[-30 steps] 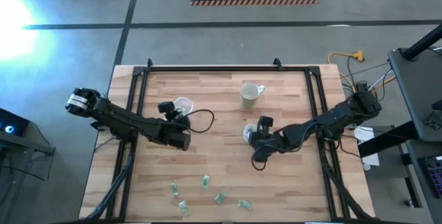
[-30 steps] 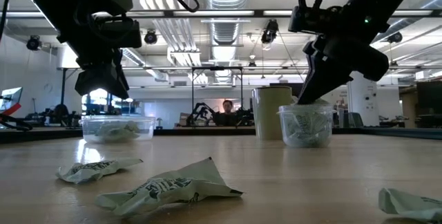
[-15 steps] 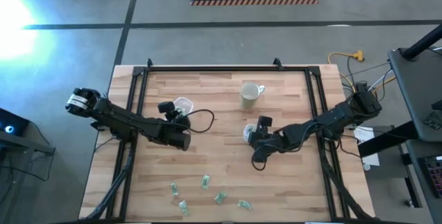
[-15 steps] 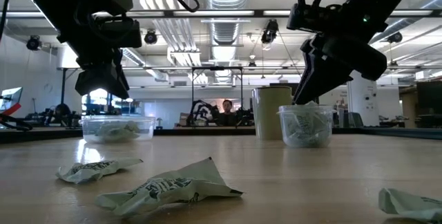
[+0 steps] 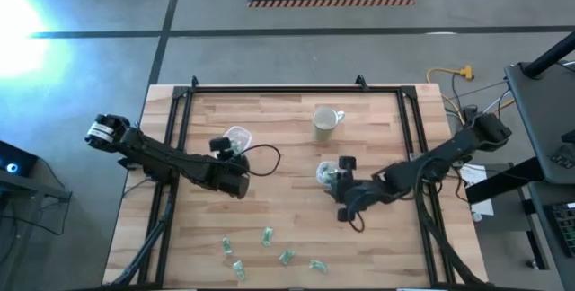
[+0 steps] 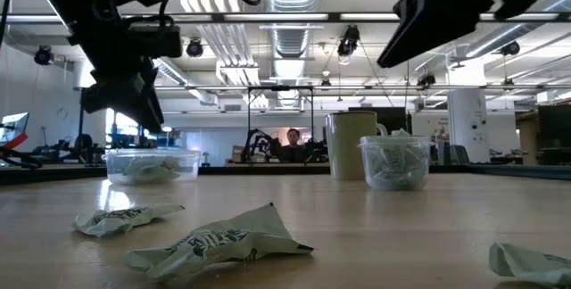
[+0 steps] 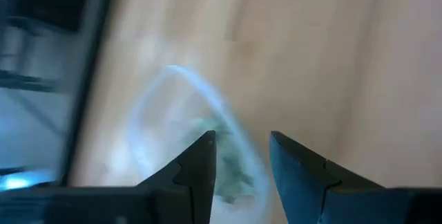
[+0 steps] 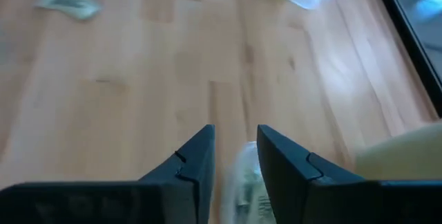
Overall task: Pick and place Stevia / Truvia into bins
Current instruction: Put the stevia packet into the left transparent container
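Several green-and-white Stevia packets [image 5: 267, 235] lie loose on the wood near the table's front edge; in the low view they show close up [image 6: 214, 240]. The wide clear bin [image 5: 238, 136] and the small clear bin [image 5: 324, 173] both hold packets. My left gripper [image 7: 242, 140] hovers open over the wide bin's rim [image 7: 186, 86]. My right gripper [image 8: 235, 144] is open above the small bin [image 8: 248, 182], well clear of it in the low view [image 6: 388, 57]. Nothing is between either pair of fingers.
A pale mug [image 5: 325, 122] stands just beyond the small bin, toward the far edge. Black frame rails run along the table's left and right sides [image 5: 180, 138]. Bare wood lies between the bins and the loose packets.
My right gripper has risen from the small bin's mouth to well above it, and its arm has swung a little toward the table's near edge. My left gripper has shifted slightly toward the table's near edge. The bins and loose packets have stayed put.
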Controlling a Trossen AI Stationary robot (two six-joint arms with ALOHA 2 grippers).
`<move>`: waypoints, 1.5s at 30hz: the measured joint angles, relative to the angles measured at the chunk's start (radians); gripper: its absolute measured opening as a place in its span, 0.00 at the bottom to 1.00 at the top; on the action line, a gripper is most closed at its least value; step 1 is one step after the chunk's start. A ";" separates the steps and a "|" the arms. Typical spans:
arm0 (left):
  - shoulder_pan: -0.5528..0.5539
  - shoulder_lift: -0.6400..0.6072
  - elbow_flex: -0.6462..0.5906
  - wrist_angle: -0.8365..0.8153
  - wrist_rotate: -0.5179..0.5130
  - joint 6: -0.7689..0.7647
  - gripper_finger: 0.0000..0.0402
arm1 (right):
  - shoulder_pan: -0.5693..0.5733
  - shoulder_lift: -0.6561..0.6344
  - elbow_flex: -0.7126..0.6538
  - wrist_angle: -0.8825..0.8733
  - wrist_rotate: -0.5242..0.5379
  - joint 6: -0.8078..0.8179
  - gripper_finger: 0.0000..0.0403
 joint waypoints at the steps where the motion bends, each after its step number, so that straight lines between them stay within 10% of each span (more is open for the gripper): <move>1: -0.006 0.000 0.004 0.002 0.034 -0.003 0.29 | 0.016 -0.002 -0.001 0.000 -0.001 -0.002 0.24; 17: -0.118 0.038 -0.032 0.644 0.469 0.281 0.29 | 0.161 -0.002 -0.007 -0.004 -0.011 -0.032 0.18; 45: -0.214 0.374 0.029 0.931 0.623 0.340 0.29 | 0.160 -0.001 -0.011 -0.006 -0.011 -0.004 0.16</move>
